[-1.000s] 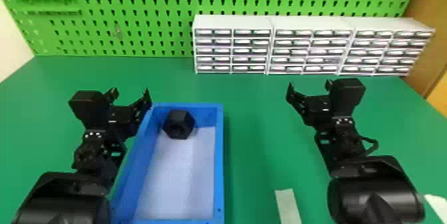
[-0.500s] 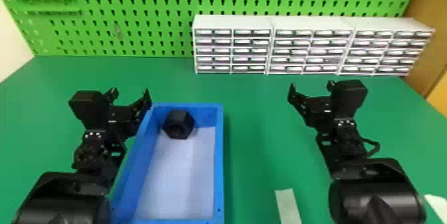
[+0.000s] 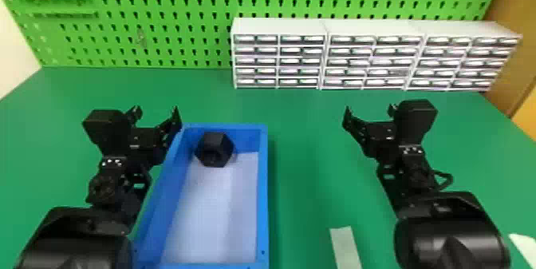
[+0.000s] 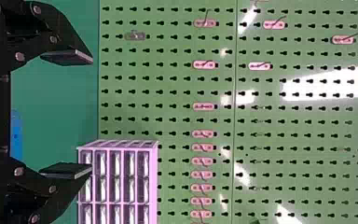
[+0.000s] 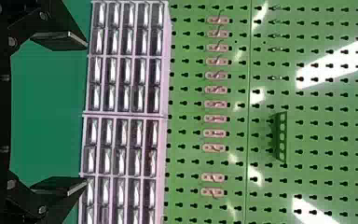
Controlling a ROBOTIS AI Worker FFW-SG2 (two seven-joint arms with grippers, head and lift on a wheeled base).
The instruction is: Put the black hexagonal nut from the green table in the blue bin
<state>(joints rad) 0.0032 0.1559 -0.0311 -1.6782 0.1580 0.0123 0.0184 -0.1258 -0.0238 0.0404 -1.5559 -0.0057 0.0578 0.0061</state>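
The black hexagonal nut (image 3: 215,149) lies inside the blue bin (image 3: 262,192), on its floor against the far end, towards the left corner. My left gripper (image 3: 156,113) stands open beside the bin's far left corner, with nothing between its fingers. My right gripper (image 3: 370,113) is open and empty above the green table (image 3: 307,128), well to the right of the bin. In the left wrist view the left gripper (image 4: 70,114) has its fingers wide apart, with a bit of the blue bin (image 4: 16,135) behind. The right gripper (image 5: 60,113) shows the same spread in the right wrist view.
White drawer cabinets (image 3: 279,26) line the back of the table, in front of a green pegboard (image 3: 167,28). A pale strip (image 3: 345,248) lies on the table near the front, right of the bin. Another white piece (image 3: 524,246) sits at the right edge.
The right arm has hardly moved in the head view. My left arm, the nut and the bin have stayed where they were.
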